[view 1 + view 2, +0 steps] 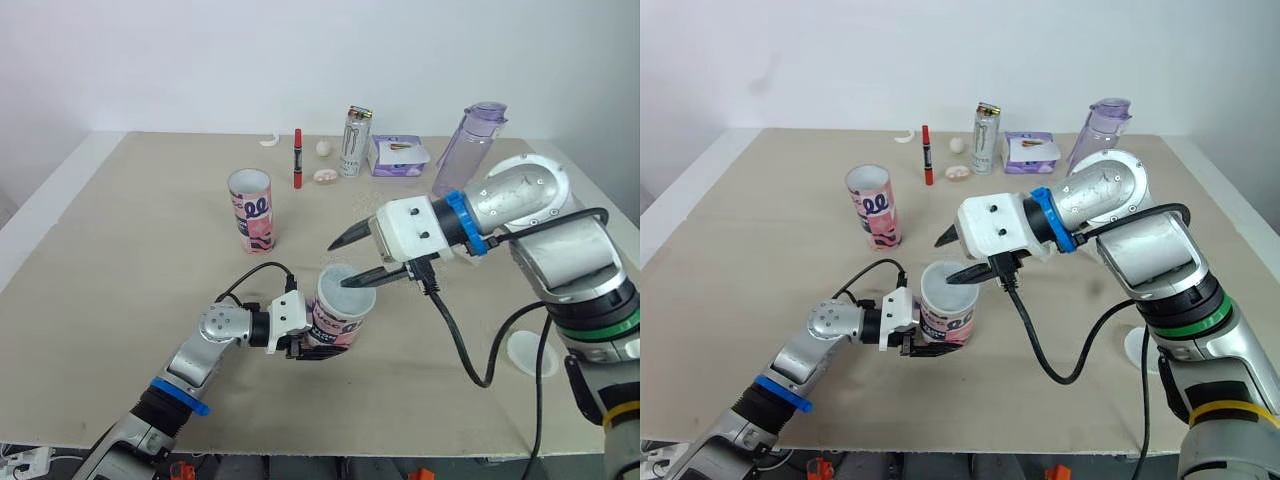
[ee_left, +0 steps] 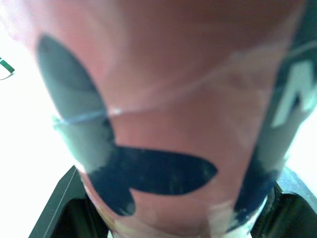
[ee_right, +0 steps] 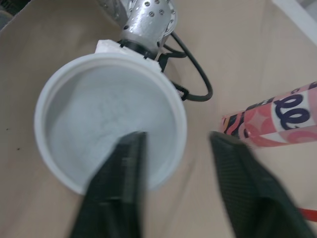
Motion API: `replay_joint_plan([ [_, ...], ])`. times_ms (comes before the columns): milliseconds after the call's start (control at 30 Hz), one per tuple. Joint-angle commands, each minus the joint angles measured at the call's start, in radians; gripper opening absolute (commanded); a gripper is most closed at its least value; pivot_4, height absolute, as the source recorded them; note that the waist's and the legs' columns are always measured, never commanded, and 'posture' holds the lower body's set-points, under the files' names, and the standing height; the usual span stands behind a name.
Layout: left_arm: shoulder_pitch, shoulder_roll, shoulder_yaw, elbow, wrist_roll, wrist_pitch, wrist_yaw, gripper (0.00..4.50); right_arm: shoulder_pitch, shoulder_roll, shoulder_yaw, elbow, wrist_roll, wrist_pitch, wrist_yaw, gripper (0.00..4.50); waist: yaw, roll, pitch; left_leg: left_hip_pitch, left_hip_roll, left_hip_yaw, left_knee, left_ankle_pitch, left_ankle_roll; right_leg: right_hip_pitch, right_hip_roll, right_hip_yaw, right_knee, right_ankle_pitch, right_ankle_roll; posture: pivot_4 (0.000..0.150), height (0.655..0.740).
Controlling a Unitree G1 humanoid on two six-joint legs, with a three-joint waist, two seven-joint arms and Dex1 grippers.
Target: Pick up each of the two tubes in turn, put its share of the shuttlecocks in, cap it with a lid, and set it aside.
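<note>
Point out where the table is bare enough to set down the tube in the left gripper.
Bare: the table on its left side, outward of the standing tube. Crowded: the far edge with pen, can, tissue pack and bottle; the open right gripper over the held tube; a loose lid at the right.

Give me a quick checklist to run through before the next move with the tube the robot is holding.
1. Left hand gripping the held tube: ok, shut on it.
2. White lid covering the tube's mouth: ok. Whether it is fully seated: cannot tell.
3. Right hand open: ok, one finger above the lid.
4. Shuttlecocks inside: cannot tell, the lid hides them.
5. Second tube upright, apart from both hands: ok.
6. Spare lid lying on the table beside the right arm: ok.
</note>
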Motion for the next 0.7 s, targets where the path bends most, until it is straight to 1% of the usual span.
replay_joint_plan([
  [33,0.025,0.038,0.001,0.075,0.07,0.04,0.036,2.87,-0.072,-0.011,-0.11,0.037,0.063,0.077,-0.01,2.42,-0.001,0.0,0.001,0.0,0.0,0.001,0.0,0.0,0.0,0.0,-0.001,0.0,0.0,0.0,0.0,0.15,0.74],
  [133,0.026,0.04,0.003,0.074,0.07,0.039,0.037,2.87,-0.092,-0.014,-0.163,0.041,0.127,0.155,-0.016,2.42,-0.001,0.0,0.001,0.0,0.0,0.003,-0.001,0.0,0.0,-0.001,-0.003,-0.001,-0.001,0.0,0.0,0.15,0.74],
  [233,0.024,0.04,0.004,0.076,0.07,0.037,0.038,2.87,-0.075,-0.022,-0.183,0.017,0.174,0.216,-0.008,2.42,-0.001,-0.001,0.001,0.0,0.0,0.003,-0.001,0.0,0.0,-0.001,-0.004,-0.001,-0.001,0.0,0.0,0.15,0.74],
  [300,0.022,0.038,0.003,0.075,0.069,0.038,0.037,2.87,-0.006,-0.041,-0.181,-0.04,0.201,0.247,0.0,1.45,-0.001,-0.001,0.001,0.0,0.0,0.004,-0.002,0.0,0.0,-0.001,-0.004,-0.002,-0.002,0.0,0.0,0.15,0.74],
  [367,0.021,0.038,0.001,0.074,0.069,0.039,0.037,2.87,0.046,-0.045,-0.176,-0.083,0.217,0.266,-0.013,0.76,-0.001,-0.004,0.001,0.0,0.0,0.004,-0.002,0.0,0.0,-0.001,-0.004,-0.002,-0.002,0.0,0.0,0.15,0.74],
  [433,0.02,0.039,0.0,0.074,0.069,0.038,0.036,2.87,0.08,-0.042,-0.163,-0.113,0.226,0.283,-0.03,0.09,-0.002,-0.003,0.001,0.0,0.0,0.005,-0.002,0.0,0.0,-0.001,-0.006,-0.002,-0.003,0.0,0.0,0.15,0.74],
  [567,0.017,0.037,-0.001,0.076,0.07,0.037,0.036,2.87,0.141,-0.026,-0.1,-0.13,0.177,0.271,-0.063,0.09,-0.005,-0.004,0.002,0.0,0.0,0.007,-0.002,0.0,0.0,-0.002,-0.007,-0.002,-0.003,0.0,0.0,0.15,0.74],
  [667,0.017,0.037,0.0,0.075,0.069,0.037,0.037,2.87,0.157,-0.035,-0.032,-0.113,0.099,0.213,-0.064,0.09,-0.005,-0.005,0.002,0.001,0.0,0.008,-0.002,0.0,0.0,-0.002,-0.008,-0.002,-0.003,0.0,0.0,0.15,0.74],
  [700,0.018,0.038,0.0,0.075,0.068,0.037,0.038,2.87,0.154,-0.038,-0.005,-0.102,0.063,0.181,-0.061,0.09,-0.006,-0.007,0.0,0.001,0.0,0.008,-0.002,0.0,-0.001,-0.002,-0.008,-0.002,-0.003,0.0,0.0,0.15,0.74],
])
